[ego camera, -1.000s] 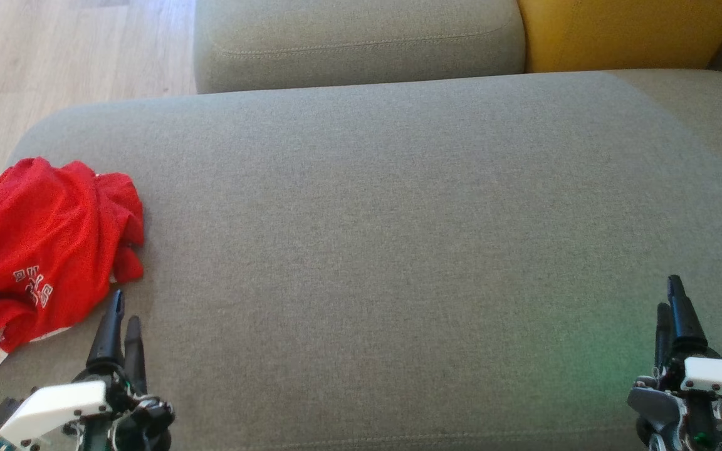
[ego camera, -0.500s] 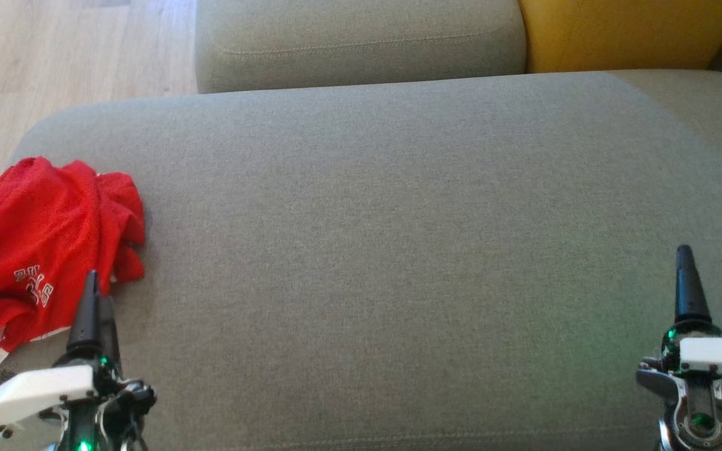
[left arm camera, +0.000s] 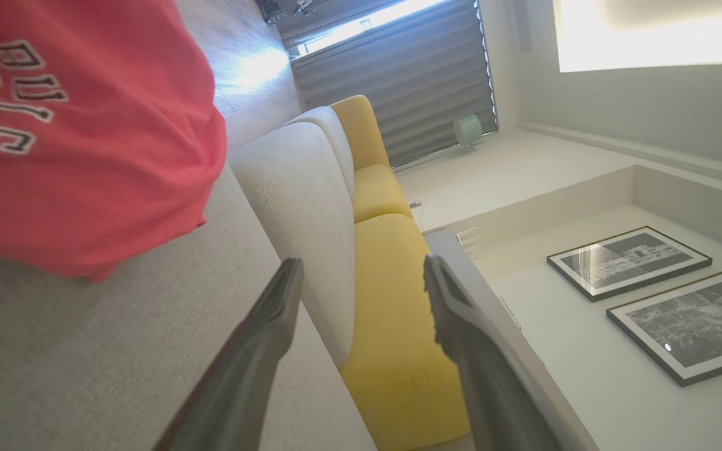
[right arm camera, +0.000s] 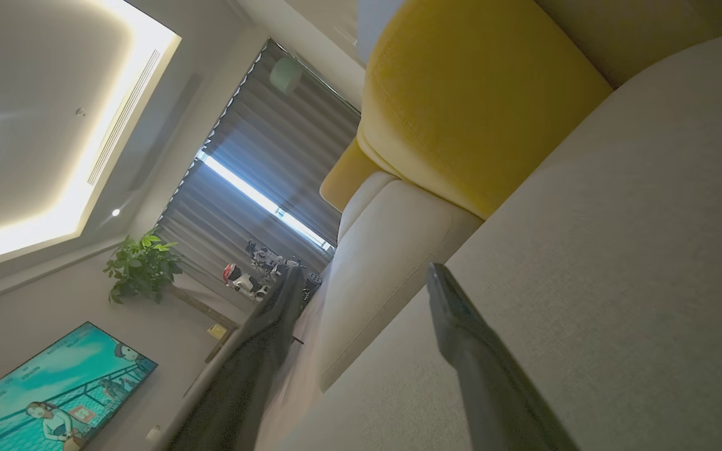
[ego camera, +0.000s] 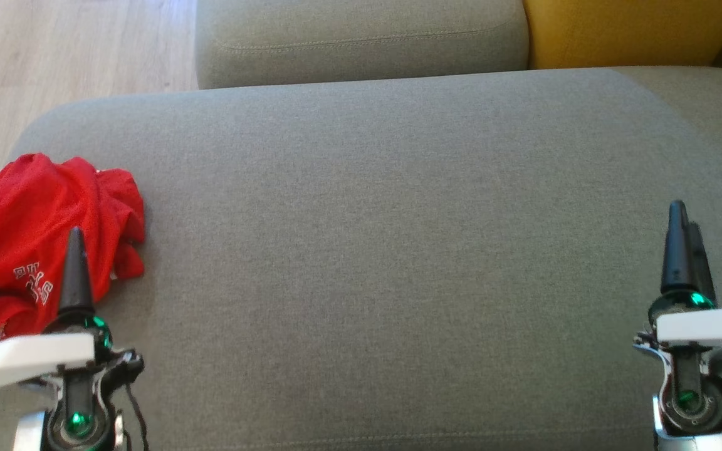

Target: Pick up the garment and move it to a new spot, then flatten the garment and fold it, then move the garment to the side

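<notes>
**A:** Where is the garment (ego camera: 29, 225)?

**B:** It is crumpled in a red heap at the left end of the grey sofa seat (ego camera: 398, 250), close to the seat's rounded corner. White lettering shows on the side facing the robot.

**A:** And the left fingers (ego camera: 76, 269)?

**B:** In the head view they point up and overlap the heap's near right part. The left wrist view shows them spread wide with nothing between them. The red cloth (left arm camera: 73, 156) sits up and to the left of the tips there, near them but apart.

**A:** Right fingers (ego camera: 676, 250)?

**B:** They are well away, over the right side of the seat. The right wrist view shows them spread too (right arm camera: 474, 363), holding nothing, with one running low along the grey fabric.

**A:** What else is around?

**B:** A grey back cushion (ego camera: 361, 37) lies beyond the seat, with a yellow cushion (ego camera: 630, 31) to its right. Wooden floor (ego camera: 54, 56) is at the upper left.
</notes>
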### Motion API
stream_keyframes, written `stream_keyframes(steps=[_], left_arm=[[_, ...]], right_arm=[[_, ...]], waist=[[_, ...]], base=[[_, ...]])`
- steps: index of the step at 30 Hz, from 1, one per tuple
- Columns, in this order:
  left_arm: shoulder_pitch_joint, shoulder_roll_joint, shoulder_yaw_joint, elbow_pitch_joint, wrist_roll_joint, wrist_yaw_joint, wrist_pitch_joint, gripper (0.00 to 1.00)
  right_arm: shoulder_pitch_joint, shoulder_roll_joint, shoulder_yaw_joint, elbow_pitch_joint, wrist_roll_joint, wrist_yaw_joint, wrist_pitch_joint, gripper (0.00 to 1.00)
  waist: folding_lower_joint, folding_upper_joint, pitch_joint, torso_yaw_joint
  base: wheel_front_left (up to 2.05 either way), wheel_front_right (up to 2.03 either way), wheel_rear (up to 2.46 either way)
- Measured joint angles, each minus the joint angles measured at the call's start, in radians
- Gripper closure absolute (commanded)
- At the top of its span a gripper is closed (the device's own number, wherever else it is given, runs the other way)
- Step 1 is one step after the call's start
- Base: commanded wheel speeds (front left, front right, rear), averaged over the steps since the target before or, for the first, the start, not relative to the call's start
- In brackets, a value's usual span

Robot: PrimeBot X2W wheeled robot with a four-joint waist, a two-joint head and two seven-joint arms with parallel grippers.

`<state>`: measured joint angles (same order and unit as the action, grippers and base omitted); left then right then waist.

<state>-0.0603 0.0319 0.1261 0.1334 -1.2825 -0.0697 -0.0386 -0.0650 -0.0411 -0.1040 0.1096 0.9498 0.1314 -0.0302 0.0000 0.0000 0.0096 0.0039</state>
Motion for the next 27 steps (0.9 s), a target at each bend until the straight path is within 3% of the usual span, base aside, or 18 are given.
stream_keyframes(steps=[12, 27], left_arm=[[-0.006, 0.001, -0.121, -0.131, 0.261, 0.057, -0.034, 0.0], [-0.007, 0.008, -0.293, -0.13, 0.688, 0.127, -0.077, 0.0]], right_arm=[[-0.008, 0.0, 0.074, -0.056, -0.243, 0.0, -0.039, 0.0], [-0.008, -0.002, 0.136, -0.048, -0.497, 0.0, -0.077, 0.0]], waist=[[0.0, 0.0, 0.008, -0.002], [0.0, 0.0, 0.027, -0.015]], base=[[0.0, 0.0, 0.0], [0.0, 0.0, 0.0]])
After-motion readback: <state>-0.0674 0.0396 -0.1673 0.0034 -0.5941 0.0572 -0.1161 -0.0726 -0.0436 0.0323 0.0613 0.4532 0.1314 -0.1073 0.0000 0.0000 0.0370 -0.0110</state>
